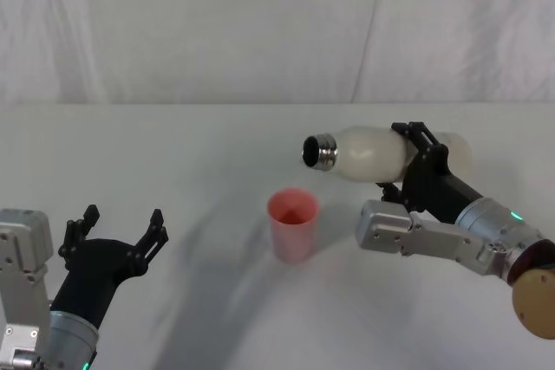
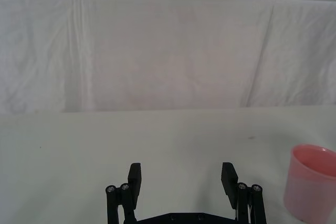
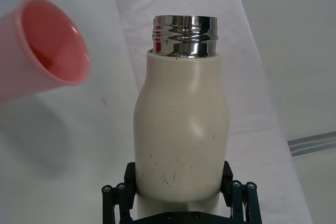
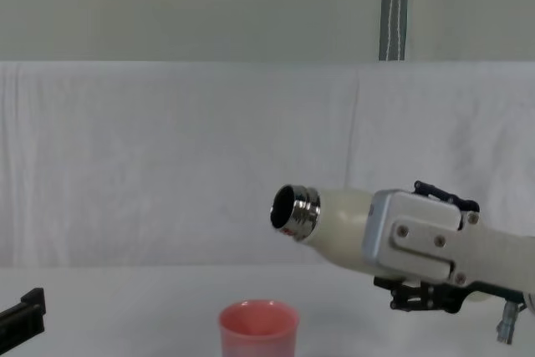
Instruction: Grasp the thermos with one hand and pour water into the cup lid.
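My right gripper (image 1: pixel 414 160) is shut on the cream-white thermos (image 1: pixel 381 152), holding it in the air tipped nearly level. Its open silver neck (image 1: pixel 319 152) points left, just above and to the right of the pink cup lid (image 1: pixel 293 223), which stands upright on the white table. In the right wrist view the thermos (image 3: pixel 181 129) rises between the fingers (image 3: pixel 118 198), with the cup lid (image 3: pixel 44 45) beside its neck. The chest view shows the thermos mouth (image 4: pixel 294 210) above the cup lid (image 4: pixel 258 328). No stream of water is visible. My left gripper (image 1: pixel 121 231) rests open at the near left.
A white cloth hangs as a backdrop behind the table. The left wrist view shows the cup lid (image 2: pixel 311 182) off to one side of the open left gripper (image 2: pixel 181 181), with bare table between them.
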